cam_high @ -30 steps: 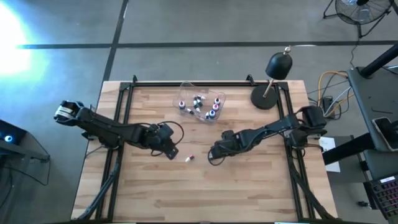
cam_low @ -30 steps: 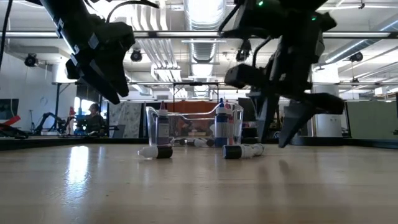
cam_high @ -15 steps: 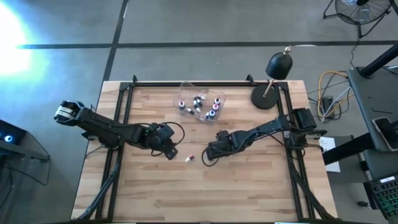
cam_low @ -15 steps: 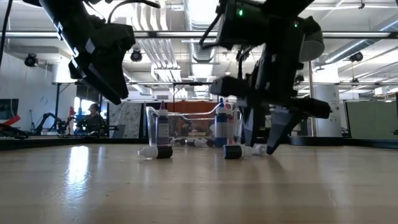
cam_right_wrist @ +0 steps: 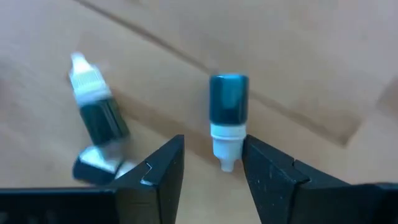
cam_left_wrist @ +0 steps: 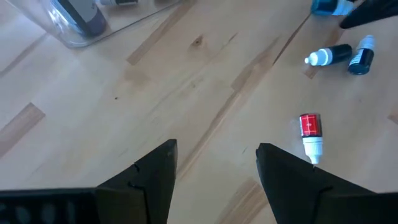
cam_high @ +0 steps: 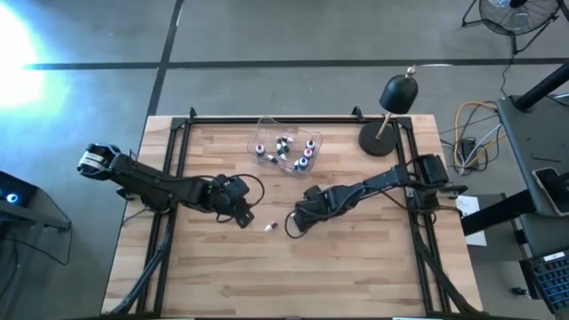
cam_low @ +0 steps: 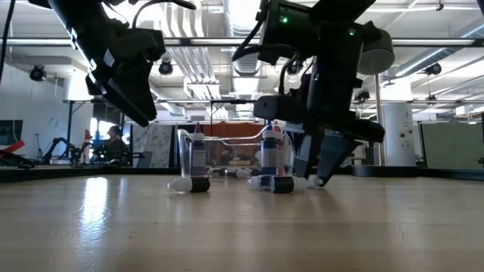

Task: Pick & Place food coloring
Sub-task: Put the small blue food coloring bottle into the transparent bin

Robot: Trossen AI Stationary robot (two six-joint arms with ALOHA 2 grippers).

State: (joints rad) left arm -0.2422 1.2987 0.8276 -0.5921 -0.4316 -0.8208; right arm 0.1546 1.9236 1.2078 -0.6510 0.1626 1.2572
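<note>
Bright overhead ceiling lights – glare at the floor's left, right wrist view blurred.

The counter [cam_high: 356, 267] is pale wood planks, smooth with a soft satin sheen. The tub [cam_high: 267, 133] is clear glossy plastic. The food coloring bottles [cam_right_wrist: 227, 99] look like shiny plastic with pale matt caps. Both pincers, left [cam_left_wrist: 214, 171] and right [cam_right_wrist: 211, 171], are dark matt plastic.

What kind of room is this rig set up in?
Likely a robotics lab or workshop: bare ceiling ducts, a concrete floor around the framed wooden table, and a fan nearby.
</note>
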